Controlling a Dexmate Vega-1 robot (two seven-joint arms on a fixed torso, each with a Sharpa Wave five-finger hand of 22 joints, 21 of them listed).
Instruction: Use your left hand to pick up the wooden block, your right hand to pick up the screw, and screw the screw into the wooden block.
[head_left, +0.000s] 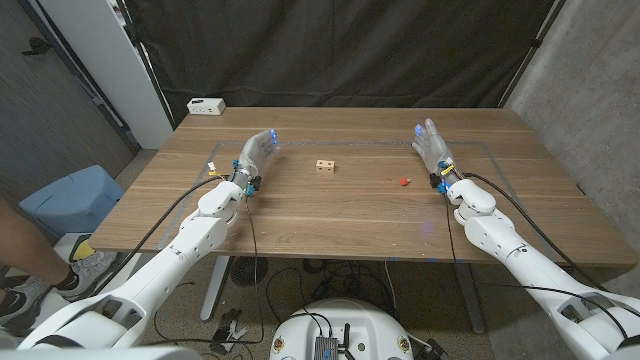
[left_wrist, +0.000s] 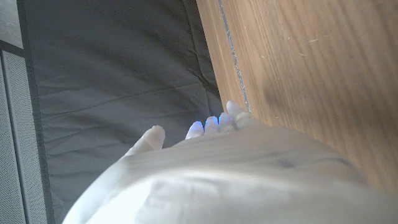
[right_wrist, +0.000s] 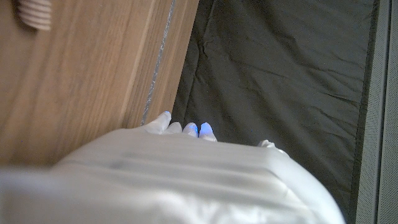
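The left hand (head_left: 258, 150) hovered above the table with its pale fingers extended and apart, holding nothing; the left wrist view showed its fingertips (left_wrist: 211, 124) reaching toward the table's far edge. The right hand (head_left: 432, 143) mirrored it on the other side — fingers straight, released, nothing in its grasp.

Between them lay the task's things, both untouched. The small, light wooden block (head_left: 324, 166) with holes in its faces sat near the table's middle, well apart from the left hand. The tiny red screw (head_left: 402, 181) lay just inward of the right hand, nearer to it than the block was to the left.

The screw looked the riskier pick: so small and low on the boards, it could roll or skid away under a clumsy pinch, and thick fingertips might hide it. The light block could be nudged rather than grasped.

The brown wooden table (head_left: 350, 225) carried a faint taped outline. A white box (head_left: 207, 105) sat at its far left corner — behind hung a black curtain (head_left: 340, 50), and a blue bin (head_left: 68, 197) stood on the floor to the left.
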